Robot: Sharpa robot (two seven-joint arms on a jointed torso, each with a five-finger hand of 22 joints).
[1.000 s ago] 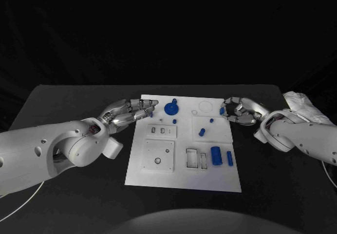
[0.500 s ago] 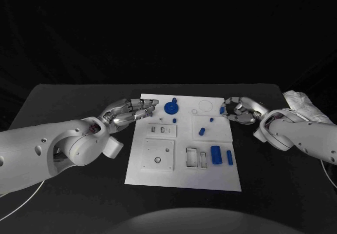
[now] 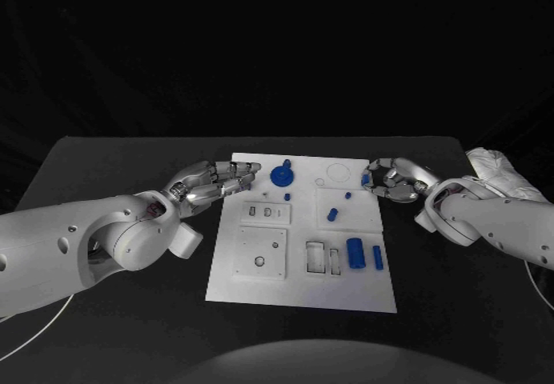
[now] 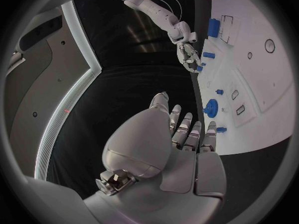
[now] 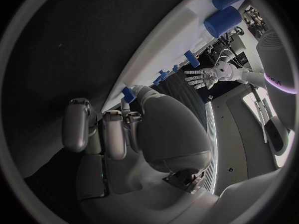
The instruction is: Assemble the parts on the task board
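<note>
The white task board lies mid-table. My left hand hovers at the board's far left edge with its fingers stretched out and nothing in them. A small blue peg lies just beside its fingertips. A round blue gear-like part sits close by on the board. My right hand is curled at the board's far right edge, and its thumb and a finger close round a small blue part, seen again at the thumb tip as the small blue part.
A thick blue cylinder and a slim blue bar lie on the board's near right. A blue peg stands mid-board. Rectangular slots and a square plate fill the near half. Black table surrounds the board.
My right hand has stayed where it was. The left hand and the parts have stayed where they were.
</note>
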